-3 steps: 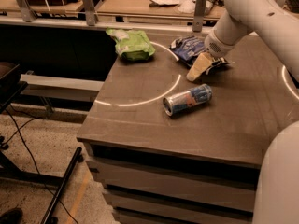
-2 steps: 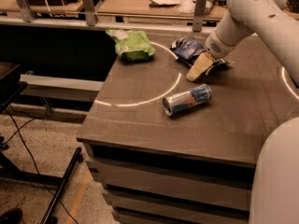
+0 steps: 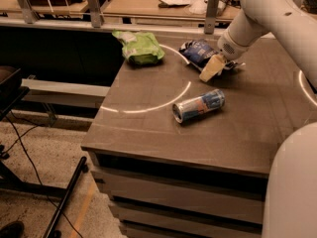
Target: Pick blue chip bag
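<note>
Camera view: dark blue glossy foil chip bag (image 3: pixel 197 50) lies at the far side of the brown desk (image 3: pixel 148 130), right of a light green snack bag (image 3: pixel 141 47) and beyond a fallen blue-and-silver drink can (image 3: pixel 199 105). The cream-tipped gripper (image 3: pixel 214 66) sits at the bag's near right edge; apart or clamped, cannot tell. Judged step: grasping. Next: confirm a firm hold, then lift straight up.

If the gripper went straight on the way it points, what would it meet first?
Likely the table, right beside the blue chip bag: the gripper slants down-left at the bag's near edge. The can lies farther along; depth is unclear.
</note>
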Available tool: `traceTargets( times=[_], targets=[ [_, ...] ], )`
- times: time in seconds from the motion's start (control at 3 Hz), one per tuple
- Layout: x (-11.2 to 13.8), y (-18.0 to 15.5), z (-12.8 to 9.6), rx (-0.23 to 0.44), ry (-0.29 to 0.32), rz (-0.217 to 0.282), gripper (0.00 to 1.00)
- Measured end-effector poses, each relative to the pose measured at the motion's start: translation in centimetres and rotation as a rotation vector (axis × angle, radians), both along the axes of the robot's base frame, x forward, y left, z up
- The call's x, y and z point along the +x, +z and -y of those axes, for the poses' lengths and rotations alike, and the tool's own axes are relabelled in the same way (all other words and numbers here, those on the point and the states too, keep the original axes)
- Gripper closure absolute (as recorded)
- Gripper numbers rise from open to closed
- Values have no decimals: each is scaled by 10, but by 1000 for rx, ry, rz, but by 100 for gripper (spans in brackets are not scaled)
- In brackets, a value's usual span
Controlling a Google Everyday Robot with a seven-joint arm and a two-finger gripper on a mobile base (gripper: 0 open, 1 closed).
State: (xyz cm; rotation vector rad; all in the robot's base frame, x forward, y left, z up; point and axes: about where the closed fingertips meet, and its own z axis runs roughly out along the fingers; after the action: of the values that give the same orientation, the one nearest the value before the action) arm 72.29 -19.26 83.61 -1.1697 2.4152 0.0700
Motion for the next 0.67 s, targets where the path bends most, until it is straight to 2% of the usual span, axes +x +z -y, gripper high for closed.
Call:
traceTargets(
  times=[0.33, 0.67],
  targets=[
    [0, 0, 0, 0, 0, 0, 100],
    [-1, 2, 0, 4, 6, 0, 100]
  ],
)
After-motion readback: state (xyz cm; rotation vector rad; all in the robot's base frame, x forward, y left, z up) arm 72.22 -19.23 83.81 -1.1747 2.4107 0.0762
